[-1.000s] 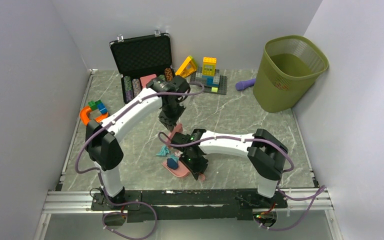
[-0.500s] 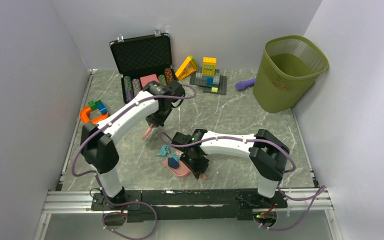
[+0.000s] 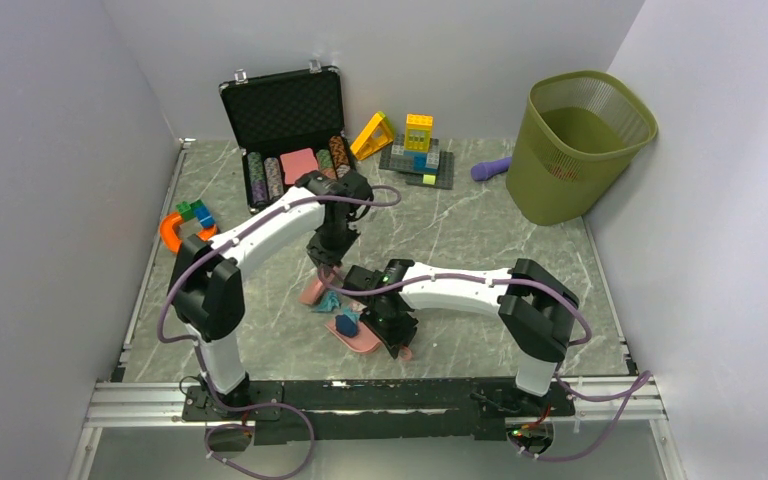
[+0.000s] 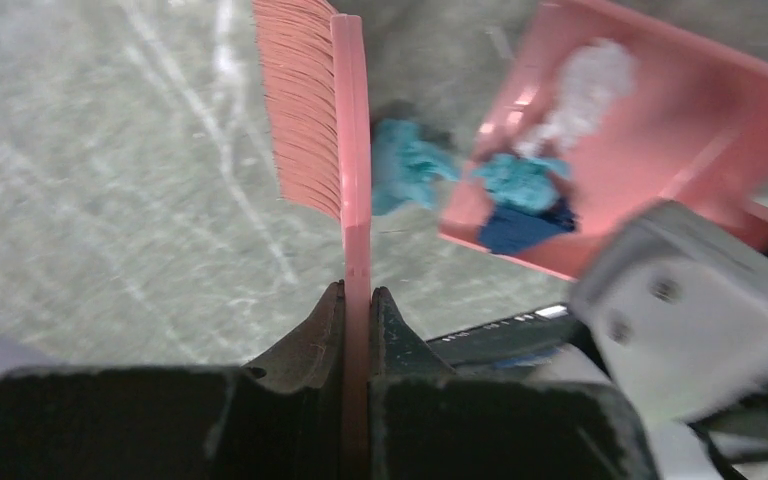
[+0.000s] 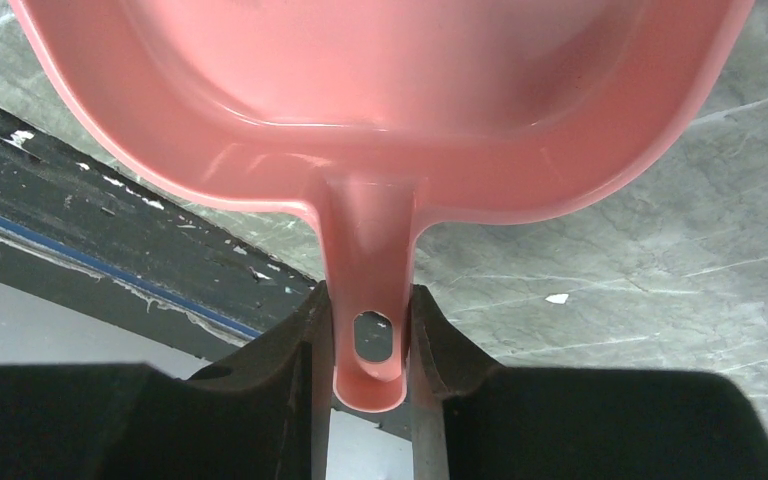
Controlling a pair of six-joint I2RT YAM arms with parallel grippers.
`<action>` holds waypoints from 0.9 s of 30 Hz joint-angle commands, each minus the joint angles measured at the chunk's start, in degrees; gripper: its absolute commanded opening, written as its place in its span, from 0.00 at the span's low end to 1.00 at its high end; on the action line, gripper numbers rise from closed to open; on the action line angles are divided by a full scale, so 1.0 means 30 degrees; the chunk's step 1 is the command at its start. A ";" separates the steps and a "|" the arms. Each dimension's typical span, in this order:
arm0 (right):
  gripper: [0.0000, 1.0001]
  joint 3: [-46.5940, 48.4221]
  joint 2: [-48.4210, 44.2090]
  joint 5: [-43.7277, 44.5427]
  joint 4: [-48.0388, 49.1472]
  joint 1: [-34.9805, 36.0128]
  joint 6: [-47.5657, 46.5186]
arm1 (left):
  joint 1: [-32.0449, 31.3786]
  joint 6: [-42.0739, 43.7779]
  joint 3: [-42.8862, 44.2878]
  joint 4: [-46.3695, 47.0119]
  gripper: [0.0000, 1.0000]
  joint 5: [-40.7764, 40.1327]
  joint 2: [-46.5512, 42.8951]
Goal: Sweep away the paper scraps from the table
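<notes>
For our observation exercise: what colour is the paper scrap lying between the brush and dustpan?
The scrap is teal, clearest in the left wrist view.

The left arm [image 3: 260, 225] rose from its base to a bent elbow, and its white forearm reached away and to the right, toward the middle of the table [image 3: 460, 230]. At the far end the wrist folded downward, so the jaws pointed at the table. In the left wrist view those jaws pressed tight on the thin handle of a pink brush [image 4: 350, 150]. The right arm [image 3: 460, 287] lay low, its forearm stretched leftward from the elbow above its base. Its jaws were closed on either side of the handle of a pink dustpan [image 5: 380, 150].
</notes>
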 commanded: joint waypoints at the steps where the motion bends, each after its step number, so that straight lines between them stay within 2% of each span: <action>1: 0.00 0.0488 -0.0235 0.0551 -0.0506 0.0138 -0.0126 | -0.0245 -0.0153 -0.0452 0.1843 0.00 0.7683 -0.1013; 6: 0.00 0.0522 -0.0116 0.0619 -0.0374 0.0211 -0.0170 | -0.0547 -0.0474 -0.0732 0.1566 0.00 0.9481 -0.2089; 12: 0.00 0.0538 -0.0098 0.0678 -0.0183 0.0273 -0.0200 | -0.0564 -0.1304 -0.0156 0.0572 0.01 0.9597 -0.3342; 20: 0.00 0.0300 -0.0594 0.1274 0.0186 0.0492 -0.0149 | -0.0083 -0.2553 0.2013 -0.1792 0.00 0.3850 -0.3764; 23: 0.00 -0.0205 -0.1503 0.2274 0.0859 0.0605 -0.0057 | 0.0503 -0.2866 0.2196 -0.1639 0.00 0.3022 -0.4402; 27: 0.00 -0.0826 -0.2509 0.2986 0.1323 0.0607 0.0185 | 0.2893 -0.3110 0.1668 -0.0535 0.00 0.3308 -0.6300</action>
